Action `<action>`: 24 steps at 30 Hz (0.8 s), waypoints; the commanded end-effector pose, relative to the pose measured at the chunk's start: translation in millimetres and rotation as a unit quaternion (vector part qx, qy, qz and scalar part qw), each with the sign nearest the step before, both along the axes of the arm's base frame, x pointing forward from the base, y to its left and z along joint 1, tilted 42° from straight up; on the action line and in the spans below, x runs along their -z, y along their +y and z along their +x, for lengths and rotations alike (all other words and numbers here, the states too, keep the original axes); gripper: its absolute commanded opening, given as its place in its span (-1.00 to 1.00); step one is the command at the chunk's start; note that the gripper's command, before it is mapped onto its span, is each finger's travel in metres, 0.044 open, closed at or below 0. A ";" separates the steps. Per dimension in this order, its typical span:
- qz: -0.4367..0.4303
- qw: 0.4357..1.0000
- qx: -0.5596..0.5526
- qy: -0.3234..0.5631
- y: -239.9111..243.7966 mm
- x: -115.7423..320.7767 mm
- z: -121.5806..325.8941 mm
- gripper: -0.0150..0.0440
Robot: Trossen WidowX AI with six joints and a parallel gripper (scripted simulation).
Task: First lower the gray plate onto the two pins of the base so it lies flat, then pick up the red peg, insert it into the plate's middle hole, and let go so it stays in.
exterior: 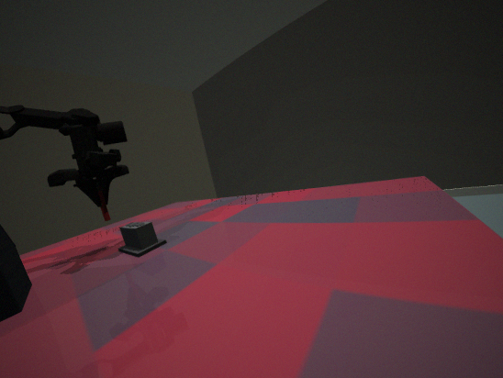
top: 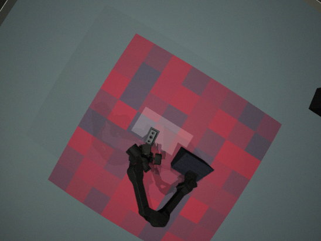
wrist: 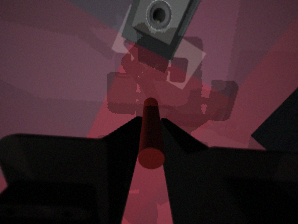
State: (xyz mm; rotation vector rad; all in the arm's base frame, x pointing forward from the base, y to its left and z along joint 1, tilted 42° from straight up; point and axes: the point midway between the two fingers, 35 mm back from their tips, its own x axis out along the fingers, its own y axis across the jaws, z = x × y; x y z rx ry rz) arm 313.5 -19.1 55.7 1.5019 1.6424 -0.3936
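The gray plate [top: 153, 137] [exterior: 141, 237] [wrist: 175, 31] looks flat on its dark base [exterior: 143, 251] [wrist: 155, 49]. Three holes in a row show on its top in the top view; one end hole shows in the wrist view. My gripper [exterior: 105, 205] [wrist: 151, 123] is shut on the red peg [exterior: 106, 214] [wrist: 151, 132]. The peg points down and hangs in the air beside the plate's near end, with its lower tip a little above the plate's top level. In the top view the arm hides the peg and fingertips.
A dark blue box [top: 191, 164] [exterior: 13, 280] [wrist: 281, 122] stands right of the gripper in the top view, beside the arm. A pale rectangle [top: 173, 128] lies on the red and purple checkered mat [top: 193, 111]. A black block [top: 316, 102] is at the far right edge.
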 end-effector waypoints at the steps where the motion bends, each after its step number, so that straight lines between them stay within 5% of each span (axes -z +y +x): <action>1: -0.002 1.000 -0.003 0.001 -8.7 8.1 4.9 -0.49; 24: 0.000 1.000 -0.006 -0.002 -60.0 54.3 27.4 -0.49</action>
